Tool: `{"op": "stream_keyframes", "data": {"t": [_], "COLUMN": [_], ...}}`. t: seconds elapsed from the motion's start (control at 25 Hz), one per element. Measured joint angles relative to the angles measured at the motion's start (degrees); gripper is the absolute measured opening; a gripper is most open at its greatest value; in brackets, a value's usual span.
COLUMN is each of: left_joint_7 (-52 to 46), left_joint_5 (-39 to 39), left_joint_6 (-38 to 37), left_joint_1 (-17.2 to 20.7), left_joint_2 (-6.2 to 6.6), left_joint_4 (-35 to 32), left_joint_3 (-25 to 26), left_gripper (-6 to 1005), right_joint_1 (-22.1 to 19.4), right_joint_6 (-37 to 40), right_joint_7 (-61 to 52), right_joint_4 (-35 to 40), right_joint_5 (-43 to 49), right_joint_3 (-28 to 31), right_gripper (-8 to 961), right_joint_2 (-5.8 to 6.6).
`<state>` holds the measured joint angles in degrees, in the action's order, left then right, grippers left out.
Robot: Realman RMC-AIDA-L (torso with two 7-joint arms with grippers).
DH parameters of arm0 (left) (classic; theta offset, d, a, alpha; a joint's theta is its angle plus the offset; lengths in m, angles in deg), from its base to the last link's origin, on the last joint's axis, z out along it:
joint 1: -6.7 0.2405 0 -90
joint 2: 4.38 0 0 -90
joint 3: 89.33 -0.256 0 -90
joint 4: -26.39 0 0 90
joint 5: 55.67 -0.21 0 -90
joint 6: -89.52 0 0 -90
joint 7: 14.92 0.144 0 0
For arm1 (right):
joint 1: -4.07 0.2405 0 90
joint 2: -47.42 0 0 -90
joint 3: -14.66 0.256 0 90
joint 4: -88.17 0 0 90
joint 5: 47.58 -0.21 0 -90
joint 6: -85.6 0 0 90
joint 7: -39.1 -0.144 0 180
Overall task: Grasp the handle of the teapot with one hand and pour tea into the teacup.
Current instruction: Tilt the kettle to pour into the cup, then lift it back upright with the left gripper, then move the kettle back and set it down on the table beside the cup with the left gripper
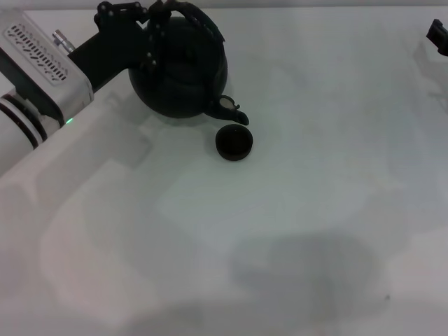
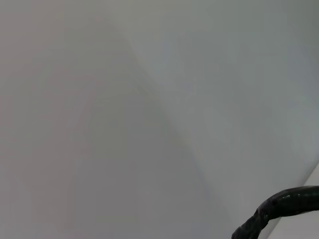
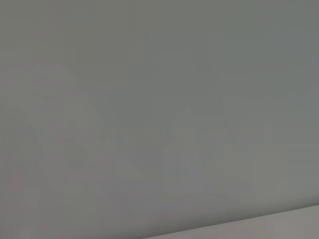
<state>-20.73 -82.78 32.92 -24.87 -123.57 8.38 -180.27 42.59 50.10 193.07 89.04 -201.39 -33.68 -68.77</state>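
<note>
The large black teapot (image 1: 178, 73) is at the far left of the white table in the head view. It is tilted, and its spout (image 1: 231, 110) points down at the far rim of the tiny black teacup (image 1: 233, 142). My left gripper (image 1: 152, 31) is shut on the arched handle (image 1: 199, 21) at the top of the pot. A black curved piece of the handle (image 2: 279, 206) shows in the left wrist view. My right gripper (image 1: 438, 33) is parked at the far right edge, only partly in view. Whether tea is flowing cannot be seen.
The white tabletop (image 1: 294, 231) spreads in front of and to the right of the cup. My left arm (image 1: 42, 77) reaches in from the left side. The right wrist view shows only a plain pale surface.
</note>
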Motion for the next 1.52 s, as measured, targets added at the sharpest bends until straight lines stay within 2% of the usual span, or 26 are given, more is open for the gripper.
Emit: {"op": "stream_keyframes", "data": {"t": [0.24,0.52,0.72,1.0,1.52], "left_joint_7": [-1.8,-8.4,-13.6,-14.3,-14.6], "left_joint_5": [6.7,12.8,21.1,24.0,24.5], "left_joint_6": [-0.1,0.1,0.3,0.5,0.5], "left_joint_1": [1.1,2.9,3.9,5.7,4.1], "left_joint_2": [-0.29,-0.61,-0.69,-1.00,-0.95], "left_joint_4": [0.3,0.7,2.5,4.3,5.1], "left_joint_3": [-0.2,-0.3,-0.4,-0.6,-6.4], "left_gripper": [81,82,82,81,82], "right_joint_1": [-0.1,0.0,0.2,0.3,0.4], "right_joint_6": [0.0,0.0,0.2,1.6,1.7], "right_joint_7": [-0.6,-0.6,-0.6,-0.6,-0.5], "right_joint_4": [0.0,0.0,0.2,0.5,0.6], "right_joint_5": [0.0,0.0,0.0,-0.1,-0.1], "right_joint_3": [0.0,0.0,0.1,1.7,2.3], "right_gripper": [812,812,812,812,812], "right_joint_2": [0.00,0.00,0.00,0.00,0.00]}}
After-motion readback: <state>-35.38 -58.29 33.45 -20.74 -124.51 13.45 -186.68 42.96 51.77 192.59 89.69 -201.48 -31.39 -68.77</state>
